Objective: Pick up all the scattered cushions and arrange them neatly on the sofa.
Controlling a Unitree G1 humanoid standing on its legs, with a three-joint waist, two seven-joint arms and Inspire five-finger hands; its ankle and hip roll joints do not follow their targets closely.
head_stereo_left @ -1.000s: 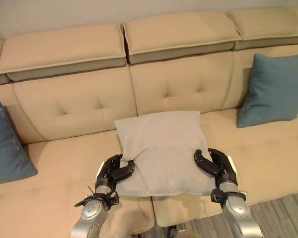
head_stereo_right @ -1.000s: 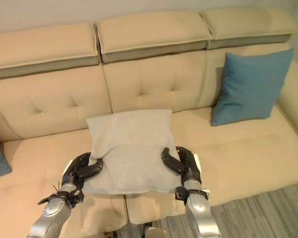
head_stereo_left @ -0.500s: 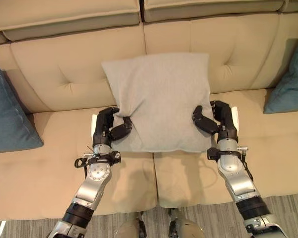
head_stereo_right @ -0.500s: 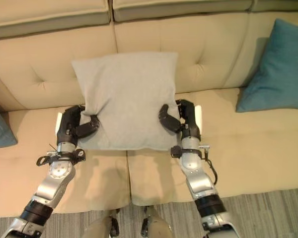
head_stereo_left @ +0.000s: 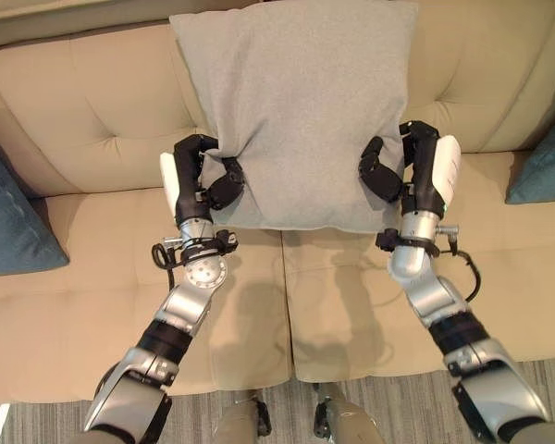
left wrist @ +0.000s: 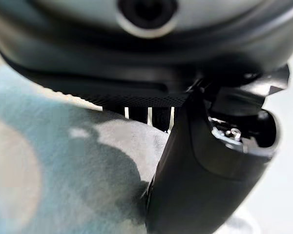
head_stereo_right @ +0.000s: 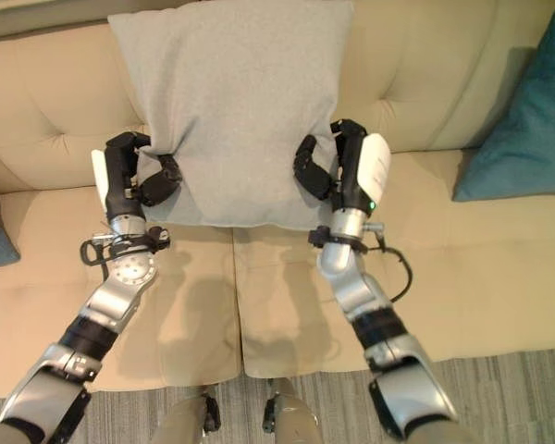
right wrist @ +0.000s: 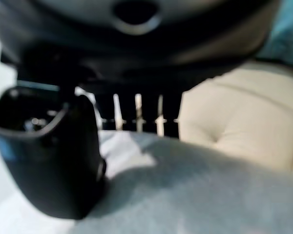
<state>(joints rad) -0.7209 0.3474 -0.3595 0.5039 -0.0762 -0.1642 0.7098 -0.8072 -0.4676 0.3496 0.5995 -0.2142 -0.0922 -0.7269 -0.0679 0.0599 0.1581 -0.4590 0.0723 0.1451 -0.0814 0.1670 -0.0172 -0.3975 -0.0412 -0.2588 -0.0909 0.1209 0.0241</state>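
nearest the robot, the left hand [head_stereo_left: 202, 178] and the right hand [head_stereo_left: 410, 172] are each clamping a lower corner of the grey cushion [head_stereo_left: 296, 102], thumbs curled over the front of the fabric and fingers wrapped behind it; both wrist views are showing the same pinch on grey cloth from close up. compared with a second ago, the arms are reaching much further forward and the cushion is no longer lying low over the front of the seat: it is being carried up and back, and it is now standing almost upright against the backrest of the sofa [head_stereo_left: 74, 277], with its bottom edge just above the seat where the two seat pads meet. the whole view is also shifting downward and closer, so part of that change is the head moving. as a judgement, this is meaning the placing step is nearly finished and what is remaining is to let go and see that the cushion is staying propped.

counting: one grey cushion held in the middle, and two teal cushions, the left teal cushion [head_stereo_left: 14, 217] and the right teal cushion [head_stereo_right: 527, 116], already leaning at either end of the sofa.
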